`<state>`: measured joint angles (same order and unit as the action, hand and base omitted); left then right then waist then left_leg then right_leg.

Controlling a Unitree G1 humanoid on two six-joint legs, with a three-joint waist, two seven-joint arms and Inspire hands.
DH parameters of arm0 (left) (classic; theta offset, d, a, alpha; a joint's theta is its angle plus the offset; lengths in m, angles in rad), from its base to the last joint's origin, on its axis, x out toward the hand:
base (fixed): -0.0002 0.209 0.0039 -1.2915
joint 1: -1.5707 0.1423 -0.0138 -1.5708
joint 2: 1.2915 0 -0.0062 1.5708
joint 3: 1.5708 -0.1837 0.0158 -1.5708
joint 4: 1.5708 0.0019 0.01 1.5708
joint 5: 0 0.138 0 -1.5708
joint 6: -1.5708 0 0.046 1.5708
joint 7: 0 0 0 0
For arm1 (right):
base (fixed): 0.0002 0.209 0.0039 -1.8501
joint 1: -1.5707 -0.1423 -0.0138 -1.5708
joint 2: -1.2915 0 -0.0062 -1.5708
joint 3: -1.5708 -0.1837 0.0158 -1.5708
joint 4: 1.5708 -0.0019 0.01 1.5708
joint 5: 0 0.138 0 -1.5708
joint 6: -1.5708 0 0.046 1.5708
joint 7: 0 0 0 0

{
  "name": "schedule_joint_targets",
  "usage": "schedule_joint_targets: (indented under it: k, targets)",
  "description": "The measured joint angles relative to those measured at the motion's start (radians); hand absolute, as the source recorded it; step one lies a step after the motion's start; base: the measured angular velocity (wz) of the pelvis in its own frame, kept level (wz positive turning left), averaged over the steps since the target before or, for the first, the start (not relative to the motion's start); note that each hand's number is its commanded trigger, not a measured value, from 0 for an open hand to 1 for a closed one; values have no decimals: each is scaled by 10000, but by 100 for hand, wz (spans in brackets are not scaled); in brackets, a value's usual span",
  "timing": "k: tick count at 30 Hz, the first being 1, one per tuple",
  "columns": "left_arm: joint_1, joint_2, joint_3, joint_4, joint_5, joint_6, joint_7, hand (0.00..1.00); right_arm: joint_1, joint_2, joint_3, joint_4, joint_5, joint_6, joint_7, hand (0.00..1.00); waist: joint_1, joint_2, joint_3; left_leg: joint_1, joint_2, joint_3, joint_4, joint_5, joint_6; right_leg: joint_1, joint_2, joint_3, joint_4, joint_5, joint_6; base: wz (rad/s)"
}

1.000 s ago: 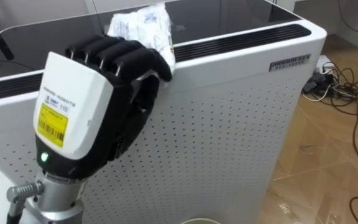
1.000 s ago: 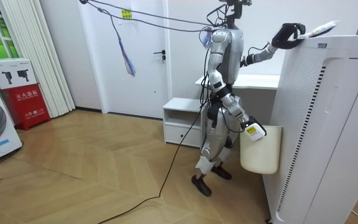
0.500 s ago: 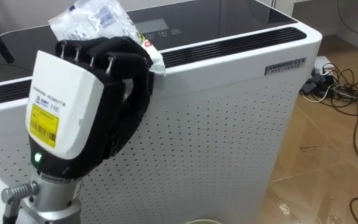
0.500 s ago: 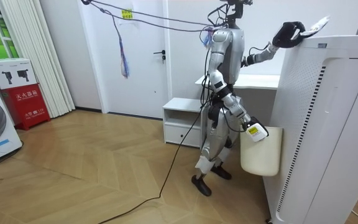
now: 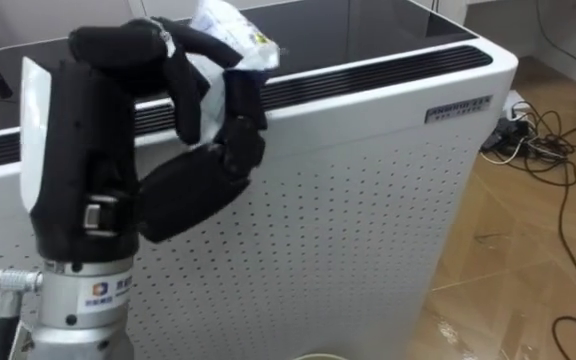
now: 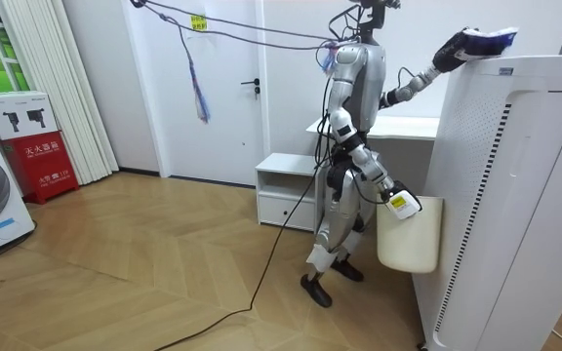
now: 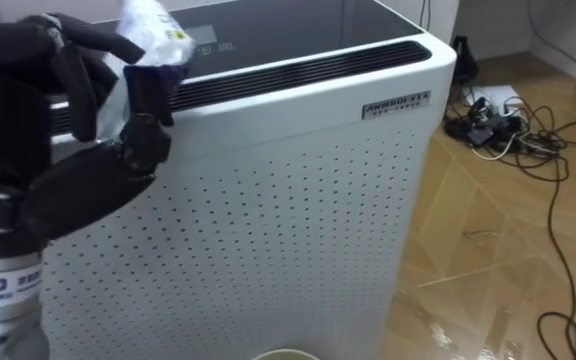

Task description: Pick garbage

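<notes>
A crumpled clear-and-white plastic wrapper is pinched in the curled fingers of my left hand, just above the near top edge of a tall white perforated appliance. The hand's palm side faces me. In the room view the raised left hand holds the wrapper a little above the appliance's top corner. My right hand hangs low at the rim of a cream waste bin, which is off the floor beside the appliance; its fingers are hidden. I stand facing the appliance.
The appliance has a dark glossy top and a slotted vent along its edge. Tangled cables and a power strip lie on the wood floor at the right. A low white cabinet and a desk stand behind me.
My left hand has closed on the wrapper, lifted it off the appliance's top and turned, so its palm side faces me instead of its white back.
</notes>
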<state>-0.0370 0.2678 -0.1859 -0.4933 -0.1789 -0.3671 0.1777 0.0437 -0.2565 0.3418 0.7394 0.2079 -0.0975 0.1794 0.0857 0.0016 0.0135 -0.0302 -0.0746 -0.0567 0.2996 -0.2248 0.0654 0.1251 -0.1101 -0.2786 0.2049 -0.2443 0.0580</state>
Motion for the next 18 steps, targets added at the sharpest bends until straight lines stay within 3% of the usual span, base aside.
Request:
schedule_joint_targets:
  k: [3, 6, 12, 18]
  targets:
    - [-176, -104, -238, -78, -2103, 203, -1435, 100, -36, 149, 15, -124, 0, 1, -8, 100, -20, -82, -31, -128, -3, -17, 62, 0, 0, -85, 5, -6, 0, 27, 3, 0]
    - [-180, -147, -359, -79, -3114, 536, -2462, 100, -45, 200, 76, -122, 1, 3, 9, 100, -40, -60, -36, -200, 1, -23, 107, 0, 0, -134, 10, -3, 8, 38, 3, 0]
    - [-176, -217, -360, 62, -3819, 1000, -3812, 100, -119, 351, 92, -122, 57, 35, 55, 100, -1, 39, -22, -509, 93, -2, 252, 11, -23, -410, 85, 3, 122, 75, -58, 0]
    - [-135, -204, -615, 886, -3846, 1189, -4893, 100, -446, 334, 83, -10, 45, 75, 52, 100, -13, 232, 22, -1067, 125, -78, 399, 23, -39, -947, 86, -142, 397, 89, -85, 4]
